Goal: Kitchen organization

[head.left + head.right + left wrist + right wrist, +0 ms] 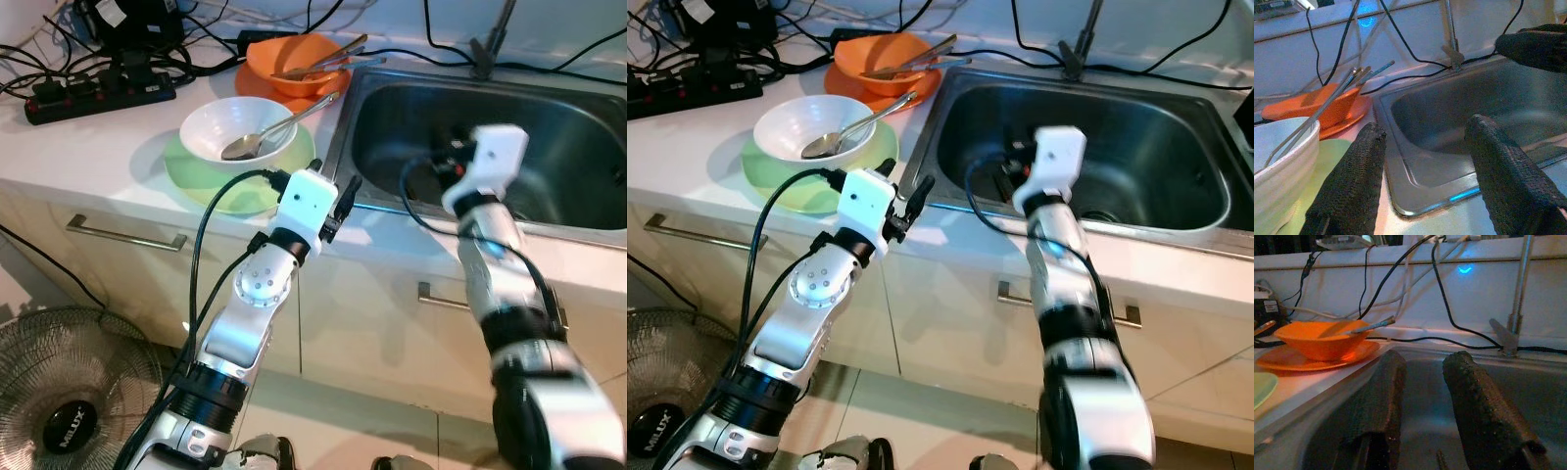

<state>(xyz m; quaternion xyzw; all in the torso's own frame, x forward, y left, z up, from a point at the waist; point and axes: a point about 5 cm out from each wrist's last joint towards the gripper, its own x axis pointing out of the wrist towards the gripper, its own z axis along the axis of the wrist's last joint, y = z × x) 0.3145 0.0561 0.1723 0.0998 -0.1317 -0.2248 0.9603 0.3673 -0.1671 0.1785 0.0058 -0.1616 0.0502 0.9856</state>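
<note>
We hold our left gripper (1422, 166) open and empty at the sink (588, 220) edge, beside the white bowl (211, 127) on the green plate (191, 176). Our right gripper (1422, 401), open and empty, is held above the sink. The floor fan (73, 431) label is unclear.

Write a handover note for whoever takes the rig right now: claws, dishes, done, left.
Left claw: open, empty, at the counter edge between the green plate and the sink.
Right claw: open, empty, over the sink basin.
White bowl with a spoon sits on the green plate. Orange bowl holding utensils sits on an orange plate behind it, beside the sink.
Done: nothing moved, as far as the dishes show.
Left: all dishes and utensils are on the counter, likely headed for the sink.
</note>
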